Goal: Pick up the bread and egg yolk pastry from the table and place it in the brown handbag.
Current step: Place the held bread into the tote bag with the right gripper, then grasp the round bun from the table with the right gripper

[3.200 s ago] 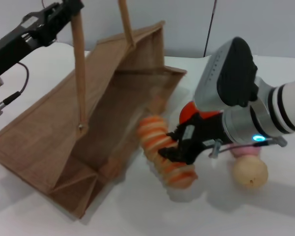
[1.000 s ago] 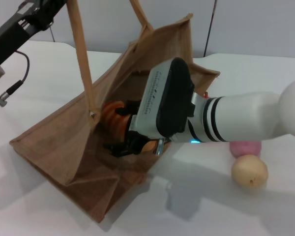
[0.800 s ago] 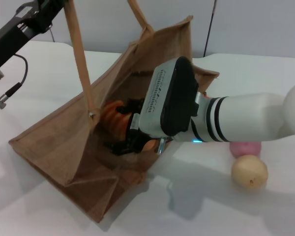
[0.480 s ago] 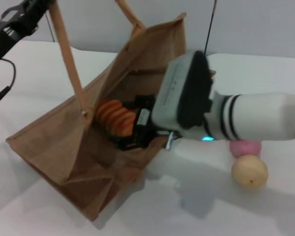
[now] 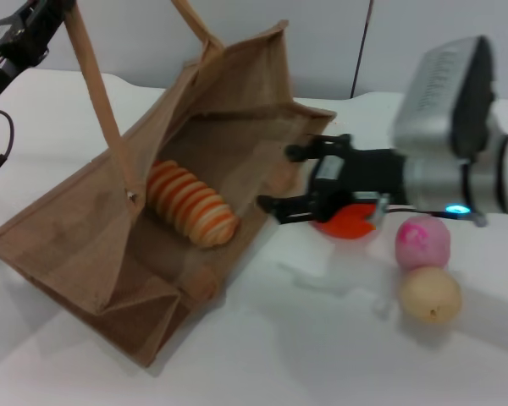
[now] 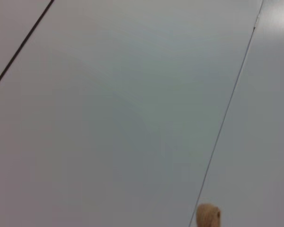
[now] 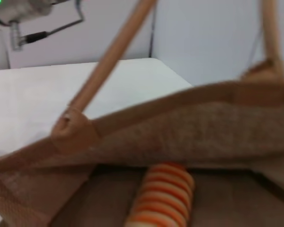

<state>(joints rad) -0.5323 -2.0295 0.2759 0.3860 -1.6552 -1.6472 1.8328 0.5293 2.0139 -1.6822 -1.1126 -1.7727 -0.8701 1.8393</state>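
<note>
Bread (image 5: 190, 205) lies inside the brown handbag (image 5: 76, 245), resting on its lower wall well in from the mouth, so that half of the task looks done. The right hand (image 5: 289, 179) sits just outside the bag's mouth, fingers spread and holding nothing, above a round orange fruit (image 5: 349, 222) beside the bag. The egg yolk pastry (image 5: 430, 295) rests on the worktop (image 5: 322, 355), well apart from the bag on the side of its mouth, touching or nearly touching a pink ball (image 5: 422, 241) that lies between it and the fruit. The left hand (image 5: 25, 30) holds one long handle (image 5: 97, 101) up at the bag's far side, propping the mouth open; its fingers are clenched. The next reach should probably come down on the pastry from the side away from the pink ball, closing gently around the smooth sphere so it does not roll, while the handle is held high.
</note>
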